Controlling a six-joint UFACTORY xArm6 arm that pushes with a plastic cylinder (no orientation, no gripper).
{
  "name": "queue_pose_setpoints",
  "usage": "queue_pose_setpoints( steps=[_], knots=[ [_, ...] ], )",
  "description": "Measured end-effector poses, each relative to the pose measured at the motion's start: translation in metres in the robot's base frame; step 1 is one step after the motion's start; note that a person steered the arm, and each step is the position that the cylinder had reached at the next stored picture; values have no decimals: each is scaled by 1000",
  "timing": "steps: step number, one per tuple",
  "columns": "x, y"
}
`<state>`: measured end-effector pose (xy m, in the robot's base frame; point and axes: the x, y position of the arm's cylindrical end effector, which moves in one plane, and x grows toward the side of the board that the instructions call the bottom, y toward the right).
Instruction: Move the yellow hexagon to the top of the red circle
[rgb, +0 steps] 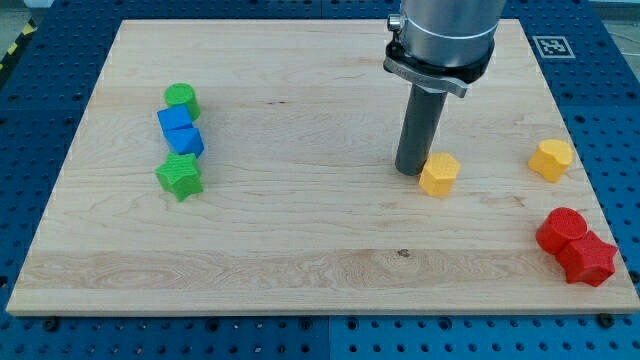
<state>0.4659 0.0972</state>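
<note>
A yellow hexagon (439, 174) lies right of the board's middle. My tip (412, 172) stands on the board just left of it, touching or nearly touching its left side. A red circle (561, 229) lies at the lower right, with a red star (588, 258) pressed against its lower right side. A second yellow block (551, 159), rounded in shape, lies above the red circle near the right edge.
At the view's left stand a green circle (182, 99), two blue blocks (175, 123) (187, 141) and a green star (180, 176) in a near-vertical column. The wooden board (300, 250) sits on a blue perforated table. A marker tag (549, 45) is at the top right.
</note>
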Motion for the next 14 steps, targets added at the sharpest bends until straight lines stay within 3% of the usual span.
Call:
queue_pose_setpoints(
  steps=[14],
  knots=[
    [36,52]
  ],
)
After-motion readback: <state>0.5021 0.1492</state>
